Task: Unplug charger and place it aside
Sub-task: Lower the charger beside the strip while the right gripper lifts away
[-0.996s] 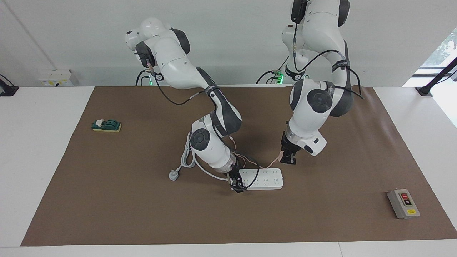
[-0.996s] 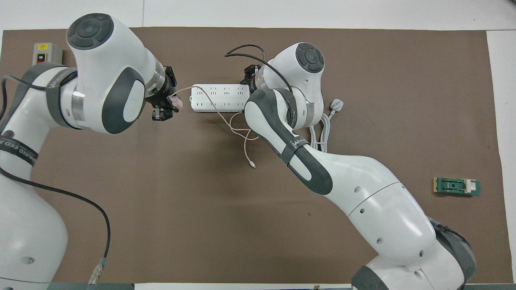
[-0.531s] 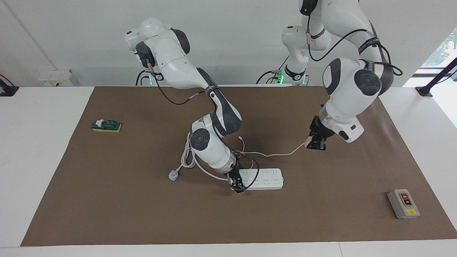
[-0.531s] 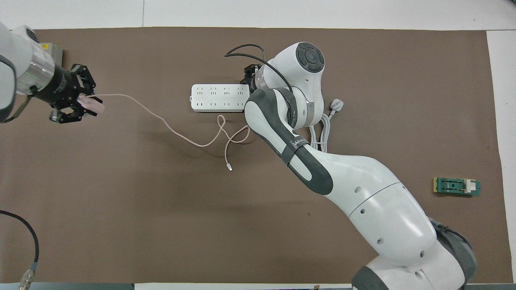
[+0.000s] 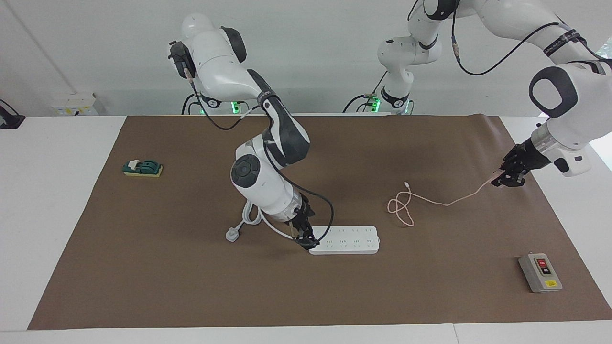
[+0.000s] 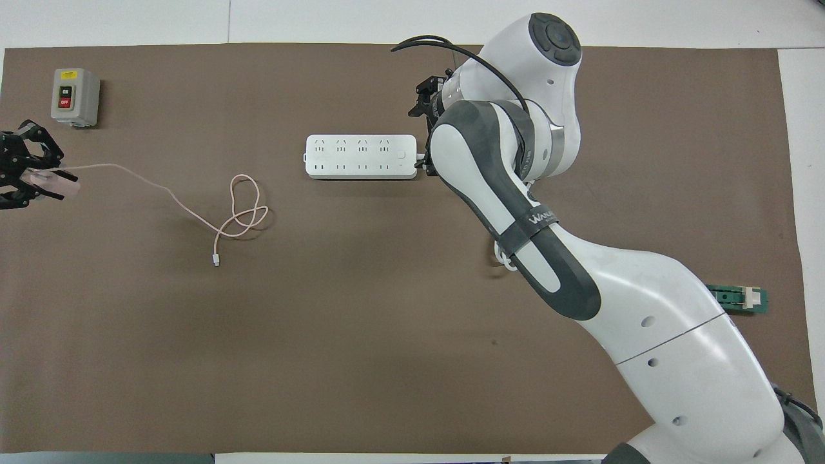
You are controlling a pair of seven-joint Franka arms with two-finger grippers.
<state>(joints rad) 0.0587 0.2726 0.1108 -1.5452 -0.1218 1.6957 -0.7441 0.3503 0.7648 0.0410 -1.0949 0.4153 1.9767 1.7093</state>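
**Charger pulled clear to the left arm's end**

Since a second ago, my left gripper [image 5: 508,180] has swung from beside the power strip [image 5: 345,240] out over the mat's edge at my left arm's end, clamped on the charger [image 6: 59,185]. Its pink cable [image 5: 432,199] now trails loose across the mat. My right gripper [image 5: 306,237] has lifted slightly at the strip's end; its fingers I cannot tell.
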